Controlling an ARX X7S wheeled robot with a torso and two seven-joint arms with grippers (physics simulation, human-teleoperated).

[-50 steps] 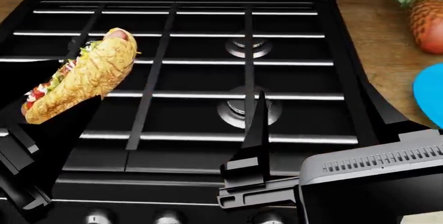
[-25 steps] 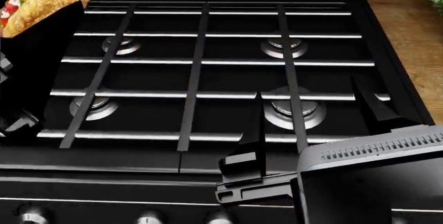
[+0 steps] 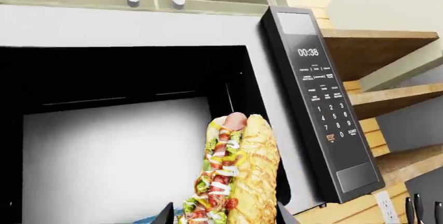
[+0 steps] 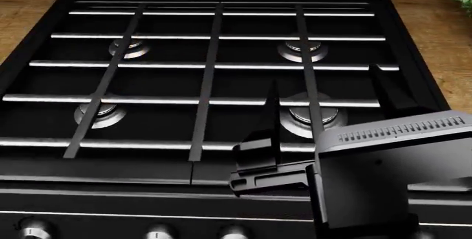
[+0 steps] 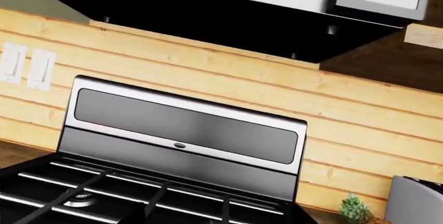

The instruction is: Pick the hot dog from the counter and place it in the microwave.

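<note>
1. The hot dog (image 3: 232,175) stands on end in front of the microwave (image 3: 138,130), its long axis upright and the sausage tip pointing up at the open cavity.
2. Its bun is golden and crumbly; the red sausage carries green, white and red toppings.
3. The left gripper (image 3: 225,214) pinches its lower end, fingers either side.
4. The control panel (image 3: 322,105) sits just beside it.
5. Over the stove (image 4: 184,73), the right gripper (image 4: 328,92) has its fingers spread, holding nothing.

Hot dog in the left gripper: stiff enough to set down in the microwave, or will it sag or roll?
The hot dog stands straight without drooping, so probably stiff. Its crumbly-looking bun may flake if squeezed. Rounded sides suggest it could roll once released; loose toppings might shed.
</note>
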